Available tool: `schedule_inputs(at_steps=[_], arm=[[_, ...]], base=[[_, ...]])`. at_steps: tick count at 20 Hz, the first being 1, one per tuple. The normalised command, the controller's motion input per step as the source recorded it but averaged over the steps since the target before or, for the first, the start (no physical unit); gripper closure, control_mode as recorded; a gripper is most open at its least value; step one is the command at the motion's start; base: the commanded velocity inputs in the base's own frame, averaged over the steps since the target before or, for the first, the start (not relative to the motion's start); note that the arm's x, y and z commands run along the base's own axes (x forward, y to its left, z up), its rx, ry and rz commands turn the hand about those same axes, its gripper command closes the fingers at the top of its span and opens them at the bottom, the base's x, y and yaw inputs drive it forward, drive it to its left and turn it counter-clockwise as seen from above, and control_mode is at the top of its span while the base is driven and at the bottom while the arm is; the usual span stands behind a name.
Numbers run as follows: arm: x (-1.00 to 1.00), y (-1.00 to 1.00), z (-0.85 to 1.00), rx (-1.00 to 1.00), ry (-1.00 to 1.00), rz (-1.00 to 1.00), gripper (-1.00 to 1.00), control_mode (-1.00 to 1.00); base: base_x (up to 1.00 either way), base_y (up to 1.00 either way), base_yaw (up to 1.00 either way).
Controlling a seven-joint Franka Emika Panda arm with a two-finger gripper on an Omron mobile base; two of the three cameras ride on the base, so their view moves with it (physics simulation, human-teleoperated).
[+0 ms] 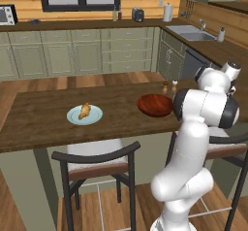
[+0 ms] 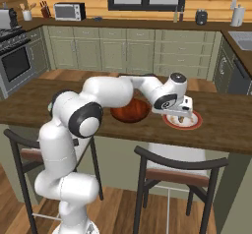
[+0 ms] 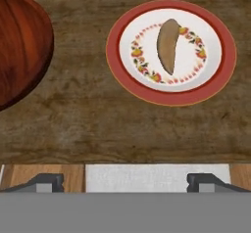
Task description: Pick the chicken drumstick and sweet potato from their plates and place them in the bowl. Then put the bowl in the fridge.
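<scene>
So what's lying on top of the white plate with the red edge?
One brown, curved sweet potato lies on the round white plate with a red rim, inside its ring of little painted fruit. The plate surface under the potato is covered, so that part cannot be seen.

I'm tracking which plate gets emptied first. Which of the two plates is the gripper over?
The red-rimmed white plate holding the sweet potato; the pale blue plate lies far off.

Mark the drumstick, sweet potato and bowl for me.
chicken drumstick (image 1: pixel 85 111): left base view, middle of the meat.
sweet potato (image 3: pixel 168 45): hand view, centre of its brown body.
bowl (image 2: pixel 129 111): right base view, outer wall below the arm.
</scene>
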Motion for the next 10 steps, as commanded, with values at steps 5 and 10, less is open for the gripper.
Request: schedule_inputs(at_steps=[5, 10], arm=[[0.28, 0.00, -0.32, 0.00, 0.00, -0.01, -1.00, -1.00], [0.36, -0.17, -0.23, 0.00, 0.01, 0.00, -1.00, -1.00]], base=[[0.00, 0.00, 0.00], [0.00, 0.00, 0.00]])
